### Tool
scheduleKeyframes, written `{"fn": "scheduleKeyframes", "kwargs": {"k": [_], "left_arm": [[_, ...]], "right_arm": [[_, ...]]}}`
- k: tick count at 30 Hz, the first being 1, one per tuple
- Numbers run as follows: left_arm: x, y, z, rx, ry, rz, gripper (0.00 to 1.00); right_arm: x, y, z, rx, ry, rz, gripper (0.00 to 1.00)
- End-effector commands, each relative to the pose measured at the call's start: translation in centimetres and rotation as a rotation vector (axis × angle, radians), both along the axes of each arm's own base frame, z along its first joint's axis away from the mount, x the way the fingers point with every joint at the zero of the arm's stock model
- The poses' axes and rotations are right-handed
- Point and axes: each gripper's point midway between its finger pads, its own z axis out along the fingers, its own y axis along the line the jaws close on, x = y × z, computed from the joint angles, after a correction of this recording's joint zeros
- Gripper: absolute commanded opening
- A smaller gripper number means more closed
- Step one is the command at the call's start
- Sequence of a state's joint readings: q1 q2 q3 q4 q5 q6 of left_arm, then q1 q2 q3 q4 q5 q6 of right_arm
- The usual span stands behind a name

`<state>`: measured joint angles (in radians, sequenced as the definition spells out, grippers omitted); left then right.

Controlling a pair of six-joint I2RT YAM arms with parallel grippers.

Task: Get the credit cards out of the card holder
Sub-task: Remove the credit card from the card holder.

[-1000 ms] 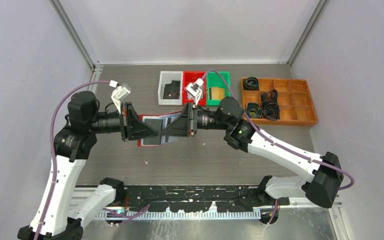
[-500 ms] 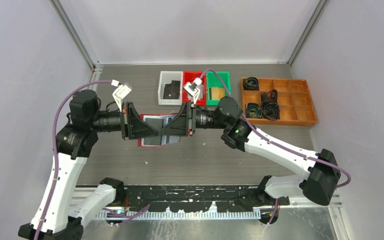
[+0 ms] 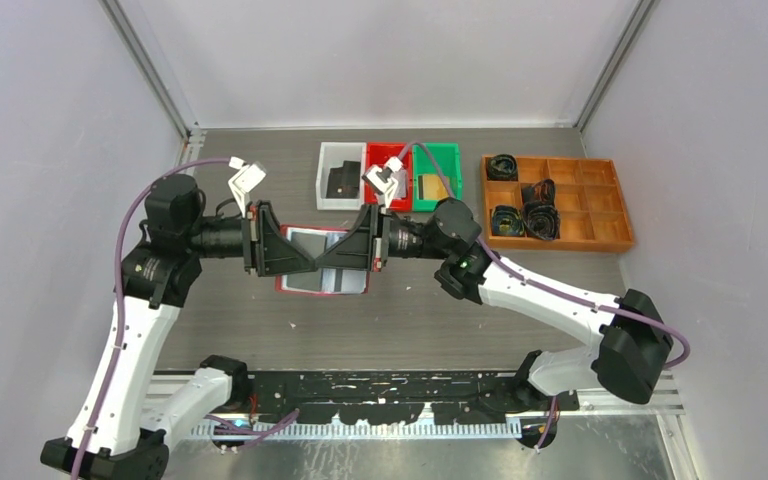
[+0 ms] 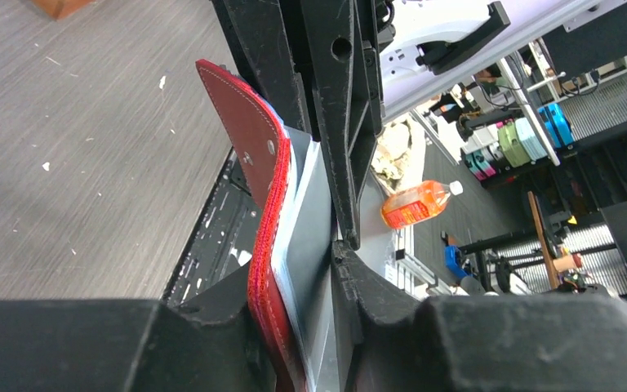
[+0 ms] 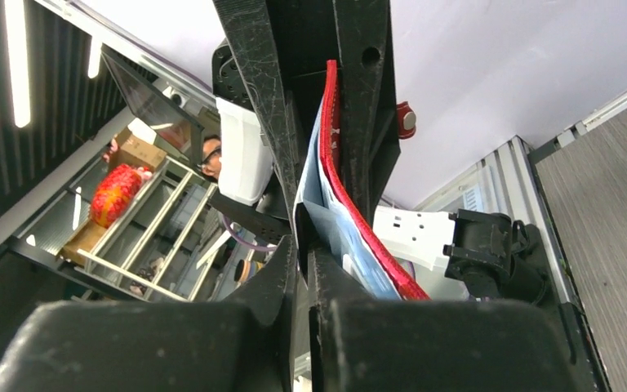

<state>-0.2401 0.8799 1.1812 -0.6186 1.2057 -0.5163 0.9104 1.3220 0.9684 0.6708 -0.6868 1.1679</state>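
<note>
- Nearest the arm bases, the table (image 3: pixel 410 320) is judged a fitting place for a freed card to be laid.
- At mid-table the card holder (image 4: pixel 255 151) is held open between both arms, red cover outward and pale blue pocket pages inward. It is raised well off the surface.
- The left gripper (image 4: pixel 294 282) is partly open around one edge of the holder, with cover and pages loose between its fingers.
- The right gripper (image 5: pixel 302 265) is drawn almost closed on a thin grey sheet at the inner side, taken to be a credit card (image 4: pixel 314 229). A pocket page caught along with it cannot be ruled out.
- The step in hand is judged to be the drawing-out of that card. The left gripper, once closed, is best used as a fixed anchor, and the card pulled straight along the pocket's opening, in its own plane, so that nothing is bent or dragged.
- Should the pages be seen to rise with the card, the pinch is better retaken nearer the card's free edge.
- Farthest off, the white bin (image 3: pixel 324 176), the green bin (image 3: pixel 448 152) and the wooden organiser (image 3: pixel 600 175) are not needed, and the pull is best ended short of them.
</note>
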Motion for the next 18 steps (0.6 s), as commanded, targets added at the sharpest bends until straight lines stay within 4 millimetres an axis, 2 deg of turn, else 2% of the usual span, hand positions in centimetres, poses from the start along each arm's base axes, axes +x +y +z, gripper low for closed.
{"fn": "scheduleKeyframes", "kwargs": {"k": [1,4,8,13,18], "left_arm": [[-2.7,-0.1,1.8,-0.055,-0.043,-0.151,0.30],[-2.8,0.0,1.9,-0.057,-0.054,-0.154,0.29],[-2.6,0.1,2.2,-0.059,-0.053,-0.143,0.18],[-2.9,0.2,2.7,-0.066,-0.055,-0.145,0.19],[-2.8,0.2,2.6,-0.067,-0.049,-0.142,0.17]], "right_arm": [[2.8,-0.2,0.1,0.047,0.041,-0.149,0.04],[3.2,-0.9,-0.3,0.047,0.045,-0.194,0.01],[3.1,-1.5,-1.0,0.038,0.048,-0.212,0.01],[2.7,-2.2,-2.0,0.027,0.060,-0.224,0.04],[2.4,-2.4,-1.0,0.058,0.043,-0.220,0.04]]}}
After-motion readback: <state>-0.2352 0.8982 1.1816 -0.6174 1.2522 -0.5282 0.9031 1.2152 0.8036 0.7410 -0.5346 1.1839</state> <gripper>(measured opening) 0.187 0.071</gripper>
